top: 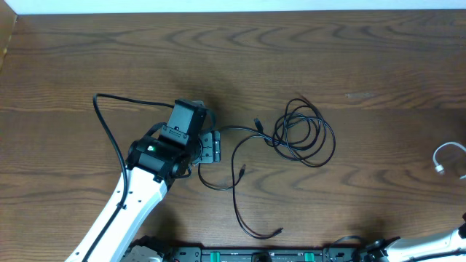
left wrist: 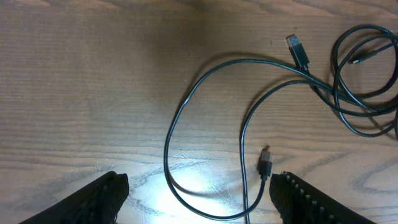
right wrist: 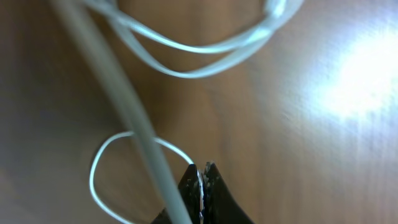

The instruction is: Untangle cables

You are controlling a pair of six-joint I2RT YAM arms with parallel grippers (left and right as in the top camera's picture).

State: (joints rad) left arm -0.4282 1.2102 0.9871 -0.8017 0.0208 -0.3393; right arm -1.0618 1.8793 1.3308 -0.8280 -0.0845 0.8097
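Thin black cables lie on the wooden table: a loose coil (top: pixel 302 135) right of centre, and strands trailing left and down to a plug end (top: pixel 277 231). My left gripper (top: pixel 210 149) hovers open over the left strands. In the left wrist view a cable loop (left wrist: pixel 169 155) and a small plug (left wrist: pixel 265 163) lie between its fingers (left wrist: pixel 106 196), and a USB plug (left wrist: pixel 297 46) lies farther off. My right gripper (right wrist: pixel 201 168) is shut, pinching a thin white cable (right wrist: pixel 99 162) that loops out to its left.
The white cable (top: pixel 444 156) lies at the table's far right edge, apart from the black ones. The right arm (top: pixel 429 246) enters at the bottom right. A thick pale cord (right wrist: pixel 118 106) crosses the right wrist view. The left arm's own black wiring (top: pixel 105 124) arcs at the left.
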